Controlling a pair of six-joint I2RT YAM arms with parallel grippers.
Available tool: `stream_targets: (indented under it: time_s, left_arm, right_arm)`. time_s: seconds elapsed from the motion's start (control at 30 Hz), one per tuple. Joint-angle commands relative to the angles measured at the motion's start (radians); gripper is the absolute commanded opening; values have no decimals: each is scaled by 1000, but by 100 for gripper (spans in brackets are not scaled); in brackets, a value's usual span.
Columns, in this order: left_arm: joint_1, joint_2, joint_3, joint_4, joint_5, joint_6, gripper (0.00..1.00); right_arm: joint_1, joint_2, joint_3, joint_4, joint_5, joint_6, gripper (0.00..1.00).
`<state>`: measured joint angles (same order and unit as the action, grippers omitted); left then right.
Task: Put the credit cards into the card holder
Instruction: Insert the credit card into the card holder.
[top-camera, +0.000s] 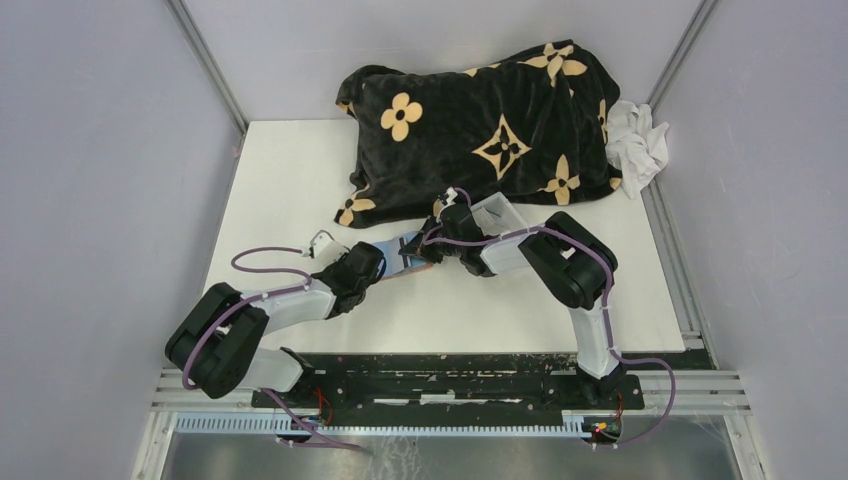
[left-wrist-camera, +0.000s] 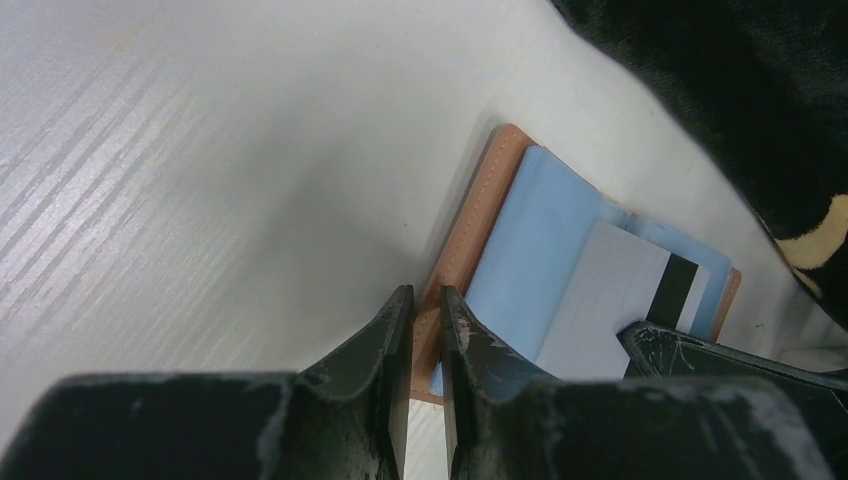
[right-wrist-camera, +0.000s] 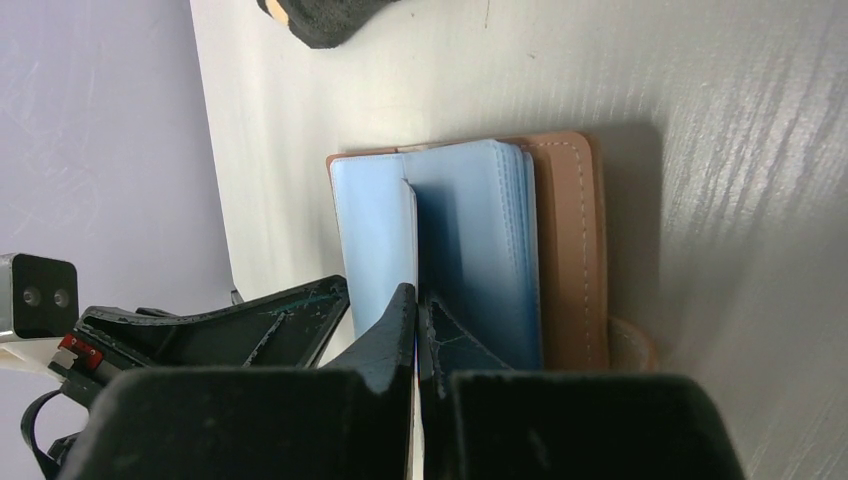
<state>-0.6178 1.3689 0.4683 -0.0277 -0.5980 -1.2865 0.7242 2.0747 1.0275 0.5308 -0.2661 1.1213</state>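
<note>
The brown leather card holder (top-camera: 405, 257) lies open on the white table, its pale blue sleeves facing up. In the left wrist view my left gripper (left-wrist-camera: 421, 295) is shut on the holder's stitched brown edge (left-wrist-camera: 470, 230). A grey-white credit card (left-wrist-camera: 615, 300) with a black stripe rests partly among the blue sleeves. My right gripper (right-wrist-camera: 418, 298) is shut on that card, seen edge-on (right-wrist-camera: 414, 235) between the sleeves beside the brown cover (right-wrist-camera: 572, 250). From above, the left gripper (top-camera: 385, 262) and right gripper (top-camera: 437, 238) meet over the holder.
A black blanket with tan flowers (top-camera: 480, 120) covers the far part of the table, close behind the holder. A clear plastic tray (top-camera: 497, 212) sits at its front edge. A white cloth (top-camera: 635, 145) lies at the far right.
</note>
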Motion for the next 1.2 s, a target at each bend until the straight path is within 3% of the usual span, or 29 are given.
stream_targets:
  time_s: [0.0,0.27,0.67,1.17]
  left_arm:
    - [-20,24,-30,-83,40,-32,23]
    - [-32,22,-34,-84,37,-40,23]
    - [-42,28,-28,-80,31,-45,23]
    - [-42,16,-27,-76,28,-37,23]
  right_arm:
    - [-3,18,-24,23,22,4,1]
    - [3,20,-26,4,26,-7,1]
    - [42,22,44,-200,34,-117,1]
    - [68,-2,155,-459,47,-284,34]
